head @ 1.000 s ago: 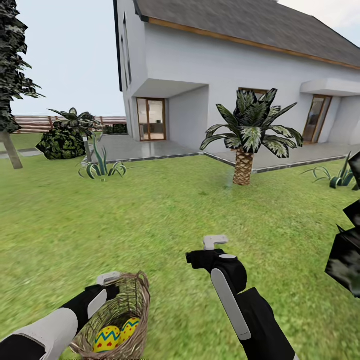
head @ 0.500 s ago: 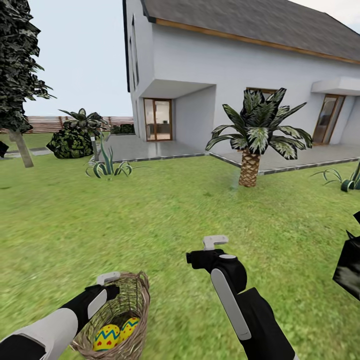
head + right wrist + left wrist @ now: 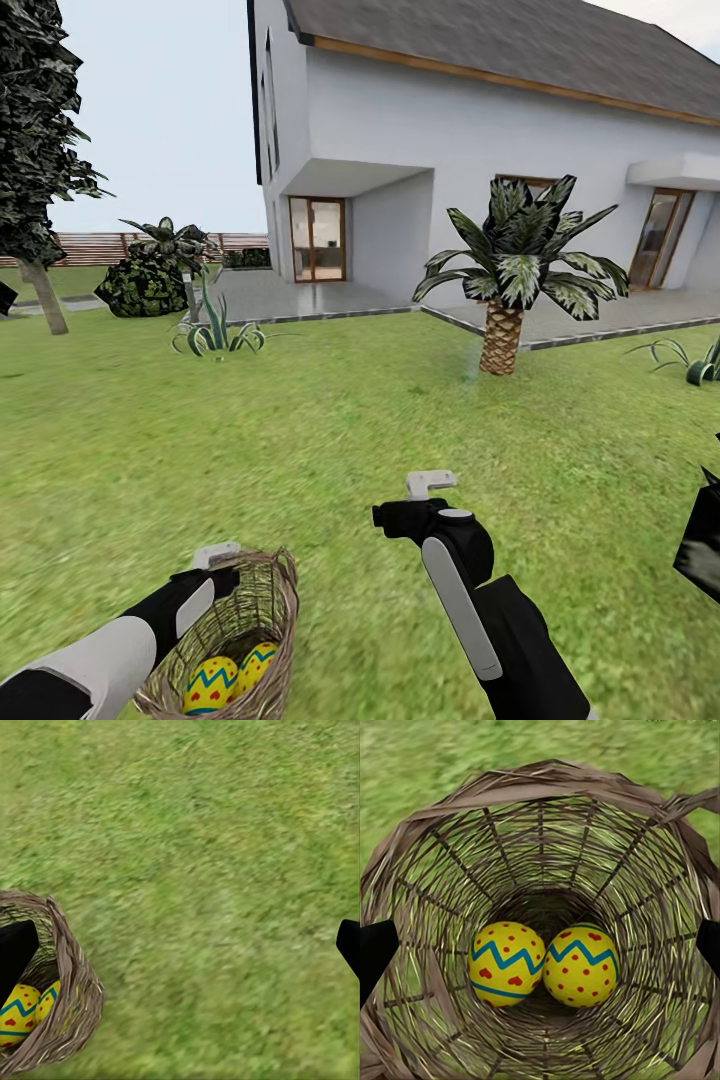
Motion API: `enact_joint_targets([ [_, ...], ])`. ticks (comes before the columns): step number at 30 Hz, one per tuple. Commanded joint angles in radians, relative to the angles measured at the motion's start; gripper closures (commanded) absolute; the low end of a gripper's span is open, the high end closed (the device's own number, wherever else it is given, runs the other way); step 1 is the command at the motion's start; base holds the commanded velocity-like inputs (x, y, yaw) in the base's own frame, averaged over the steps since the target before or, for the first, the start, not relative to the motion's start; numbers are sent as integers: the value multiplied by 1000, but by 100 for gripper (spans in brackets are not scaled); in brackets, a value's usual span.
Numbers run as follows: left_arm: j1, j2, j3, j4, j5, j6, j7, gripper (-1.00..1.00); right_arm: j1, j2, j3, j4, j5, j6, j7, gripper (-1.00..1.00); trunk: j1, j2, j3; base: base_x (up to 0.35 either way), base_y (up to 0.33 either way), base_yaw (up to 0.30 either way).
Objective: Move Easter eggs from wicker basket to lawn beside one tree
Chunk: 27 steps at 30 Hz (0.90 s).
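Head view: the wicker basket (image 3: 235,640) sits at 7 o'clock on the lawn (image 3: 330,430), with two Easter eggs (image 3: 228,678) side by side at its bottom. The left tool (image 3: 215,556) is at the basket's near-left rim; whether it is spread or closed cannot be told here. The right tool (image 3: 430,485) hangs over bare grass at 6 o'clock, well apart from the basket, its state also unclear here. A palm (image 3: 505,300) stands at 2 o'clock by the patio (image 3: 300,298) before the house (image 3: 480,150); a pale leaning trunk, the tree (image 3: 42,295), stands at 10 o'clock.

Left wrist view: the left tool (image 3: 540,945) is spread wide, its dark fingertips (image 3: 373,952) over the basket's (image 3: 450,847) inner walls, gripping nothing. Two eggs (image 3: 508,964) touch each other deep inside.

Right wrist view: the right tool (image 3: 180,945) is spread wide over grass (image 3: 225,870), empty; the basket (image 3: 71,982) with eggs (image 3: 19,1012) lies beside one fingertip.
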Motion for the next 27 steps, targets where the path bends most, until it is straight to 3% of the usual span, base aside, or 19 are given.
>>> enact_joint_targets([
  [1, 0, 1, -8, -3, 8, 5, 7, -100, -1, 0, 1, -1, -10, 2, -10, -100, 0, -1, -1, 3, 0, 0],
  [15, 0, 1, -7, -7, 8, 3, 7, -100, -1, 0, 1, -1, -10, 2, -10, -100, 0, -1, -1, 0, 0, 0],
  [27, 1, 1, -6, -8, 9, 1, 7, -100, -1, 1, 4, -2, -10, 2, -10, -100, 46, -85, -39, 0, 0, 0],
])
